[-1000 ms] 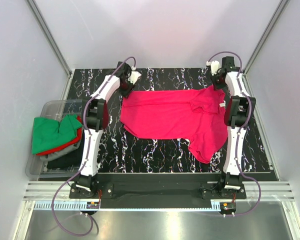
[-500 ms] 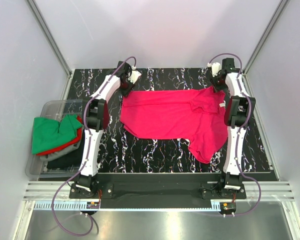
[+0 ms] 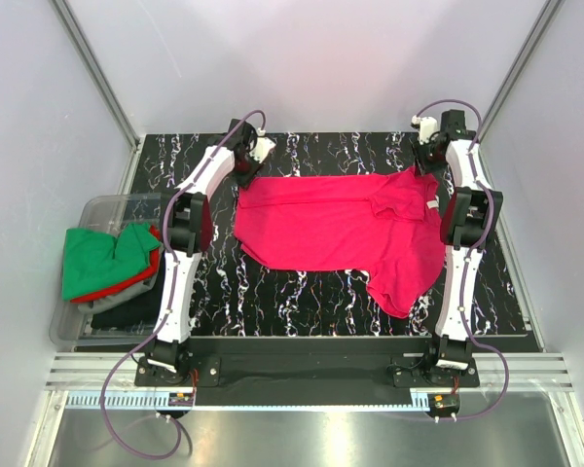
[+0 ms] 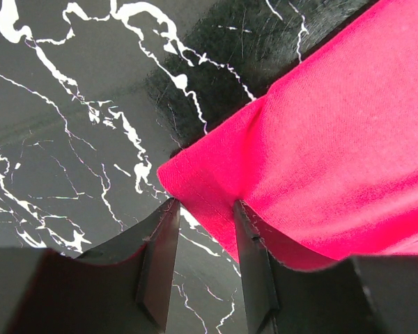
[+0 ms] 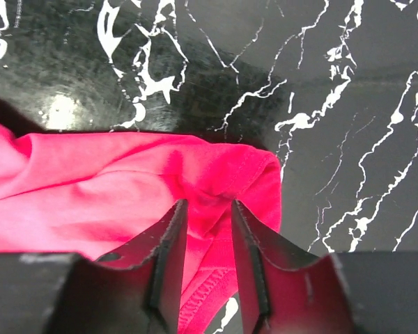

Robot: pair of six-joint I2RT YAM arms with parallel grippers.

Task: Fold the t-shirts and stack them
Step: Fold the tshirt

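The crimson t-shirt is matt knit cloth, the marbled table glossy.

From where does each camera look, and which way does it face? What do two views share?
Top external: above and behind the bases, facing down at the table, the crimson t-shirt, the left arm and the right arm.
Left wrist: faces down at the shirt's far left corner; the left gripper shows.
Right wrist: faces down at its far right edge; the right gripper shows.
Shared: both wrist views show this shirt on the table.
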